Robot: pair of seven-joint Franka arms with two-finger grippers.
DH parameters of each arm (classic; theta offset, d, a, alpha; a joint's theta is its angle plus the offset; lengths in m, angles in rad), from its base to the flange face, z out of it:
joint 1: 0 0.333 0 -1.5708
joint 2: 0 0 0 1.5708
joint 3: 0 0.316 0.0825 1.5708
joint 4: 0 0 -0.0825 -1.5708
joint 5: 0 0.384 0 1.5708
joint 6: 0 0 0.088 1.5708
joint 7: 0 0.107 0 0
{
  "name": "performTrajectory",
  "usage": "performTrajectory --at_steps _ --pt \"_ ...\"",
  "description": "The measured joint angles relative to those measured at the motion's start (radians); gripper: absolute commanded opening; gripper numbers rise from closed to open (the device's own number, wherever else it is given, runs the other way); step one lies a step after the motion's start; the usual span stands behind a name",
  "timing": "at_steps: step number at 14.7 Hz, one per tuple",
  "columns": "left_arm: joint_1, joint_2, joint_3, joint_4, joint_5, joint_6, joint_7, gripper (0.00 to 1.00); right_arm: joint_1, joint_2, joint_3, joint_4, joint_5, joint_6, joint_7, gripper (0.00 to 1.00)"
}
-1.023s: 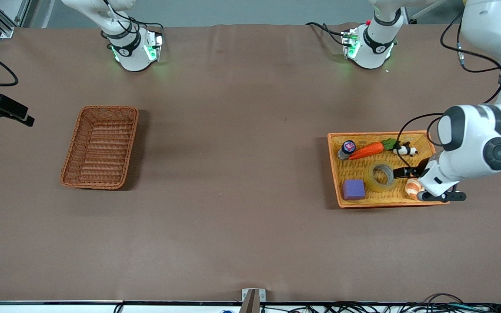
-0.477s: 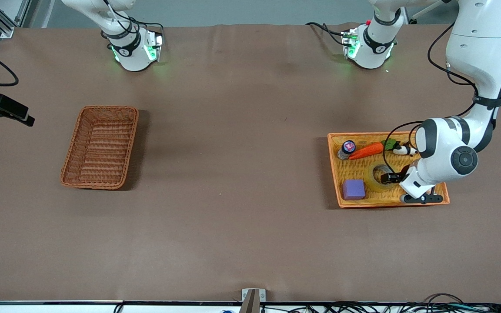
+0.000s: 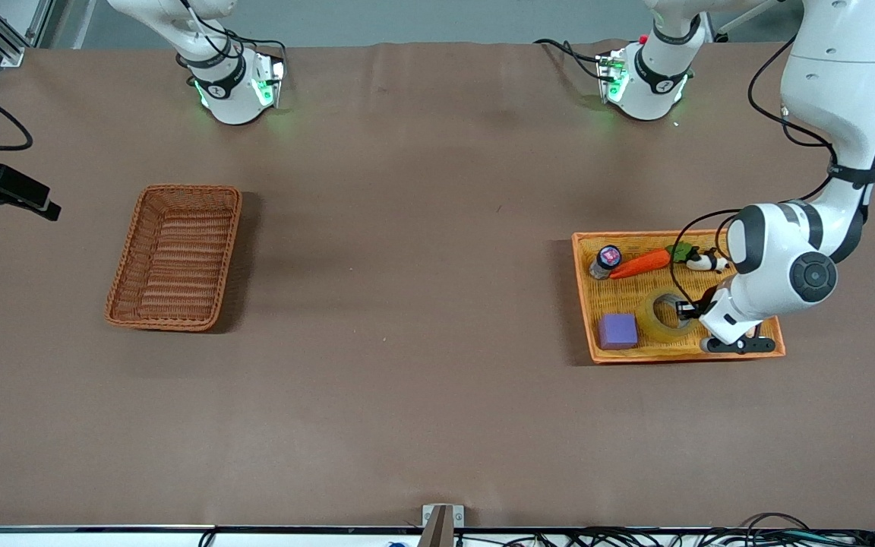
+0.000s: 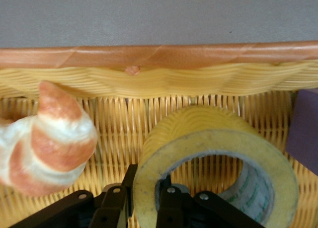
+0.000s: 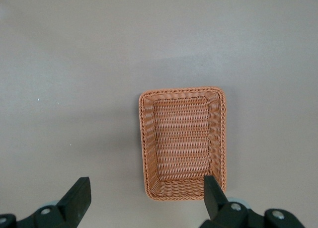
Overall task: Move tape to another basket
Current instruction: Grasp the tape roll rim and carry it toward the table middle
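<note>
The tape, a yellowish ring, lies flat in the light orange tray at the left arm's end of the table. My left gripper is down in the tray at the ring's edge. In the left wrist view its gripper has one finger inside the hole and one outside, and both press on the tape's wall. The dark reddish-brown basket stands empty at the right arm's end. My right gripper is open and empty, high over the table beside the basket.
The tray also holds a purple block, a toy carrot, a small bottle and a panda toy. An orange-and-white striped toy lies beside the tape, near the tray's rim.
My left gripper has come down and moved in over the tape's edge, and its fingers now straddle and grip the ring's wall. The right arm has not moved.
</note>
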Motion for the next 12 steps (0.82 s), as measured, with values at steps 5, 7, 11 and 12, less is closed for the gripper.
performTrajectory --at_steps 5,7,11,12 --pt "0.001 -0.125 -0.030 0.104 0.000 -0.180 -0.012 0.01 0.000 0.000 0.000 0.000 0.000 0.000 0.000 1.00" --pt "0.000 -0.142 -0.093 0.190 0.000 -0.296 -0.089 0.00 0.000 0.000 0.000 0.000 0.000 0.000 0.000 1.00" --pt "-0.008 -0.140 -0.292 0.253 0.076 -0.371 -0.333 0.00 0.000 0.000 0.000 0.000 0.000 -0.001 0.000 1.00" --pt "-0.011 -0.134 -0.349 0.253 0.104 -0.372 -0.409 0.00 0.000 0.000 0.000 0.000 0.000 -0.001 0.000 1.00"
